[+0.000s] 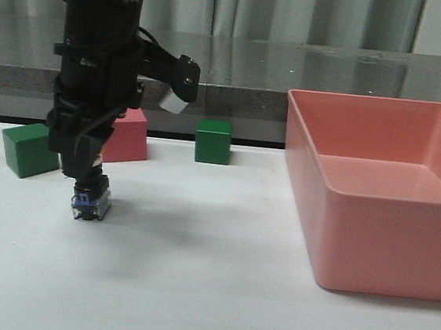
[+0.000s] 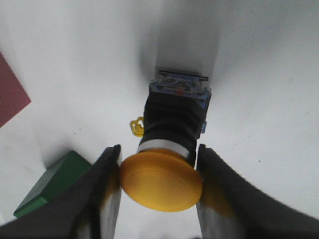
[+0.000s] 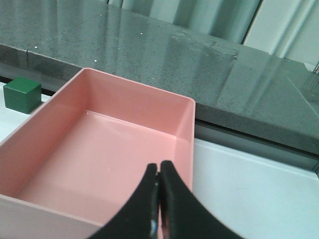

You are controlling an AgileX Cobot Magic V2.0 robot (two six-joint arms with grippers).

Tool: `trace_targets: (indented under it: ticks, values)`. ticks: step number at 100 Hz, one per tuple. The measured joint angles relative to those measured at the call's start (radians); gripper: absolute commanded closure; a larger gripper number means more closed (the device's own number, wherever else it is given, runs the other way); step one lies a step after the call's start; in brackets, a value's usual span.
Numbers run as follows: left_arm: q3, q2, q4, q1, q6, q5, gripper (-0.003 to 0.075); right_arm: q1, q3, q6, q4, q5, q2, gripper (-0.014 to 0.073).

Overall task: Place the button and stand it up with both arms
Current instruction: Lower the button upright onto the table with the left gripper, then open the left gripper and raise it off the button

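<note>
**Left arm holds the button upright on the worktop**

At the far left of the front view a green cube (image 1: 29, 150) sits on the white worktop (image 1: 192, 280), partly behind the left arm (image 1: 99, 58). That arm comes straight down from twelve o'clock, and its left gripper (image 1: 86, 168) points at the worktop. Its fingers (image 2: 105, 191) are closed around the button (image 1: 90, 199), which stands with its blue-and-clear base touching the worktop. In the left wrist view the flat yellow cap (image 2: 161, 180) lies between the two fingers, each pressing a side of it, with the silver collar, black body and blue base below it toward the worktop. A small yellow tab shows at the body's side. The green cube appears beside the left finger in that view, and a corner of the red cube at the edge.

Just behind the arm, at about one o'clock from the button, stands the red cube (image 1: 129, 136). A small white block (image 1: 173, 102) hangs on the arm's linkage. A second green cube (image 1: 213, 141) sits further right, well apart from the button.

The pink bin (image 1: 369, 251) fills the right side of the worktop. The right gripper (image 3: 158, 199) hovers over the bin's near rim, its fingers pressed together and holding nothing.
</note>
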Motion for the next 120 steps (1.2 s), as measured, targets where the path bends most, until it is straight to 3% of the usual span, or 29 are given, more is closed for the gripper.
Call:
trace_targets:
  ticks: [30, 38, 47, 64, 78, 120]
  values:
    - [-0.003, 0.004, 0.015, -0.014, 0.000, 0.006, 0.0736, 0.000, 0.000, 0.000, 0.000, 0.000, 0.000, 0.0655]
    - [-0.003, 0.004, 0.015, -0.014, 0.000, 0.012, 0.0700, 0.000, 0.000, 0.000, 0.000, 0.000, 0.000, 0.0655]
    - [-0.004, 0.004, 0.015, -0.014, 0.000, 0.024, 0.0597, 0.000, 0.000, 0.000, 0.000, 0.000, 0.000, 0.0655]
    - [-0.025, 0.012, 0.010, -0.014, 0.000, 0.076, 0.0326, 0.000, 0.000, 0.000, 0.000, 0.000, 0.000, 0.0655]
    - [-0.063, 0.012, 0.002, -0.014, -0.002, 0.081, 0.0218, 0.000, 0.000, 0.000, 0.000, 0.000, 0.000, 0.0655]
    - [-0.081, -0.053, -0.104, -0.014, -0.017, 0.087, 0.0204, 0.000, 0.000, 0.000, 0.000, 0.000, 0.000, 0.0655]
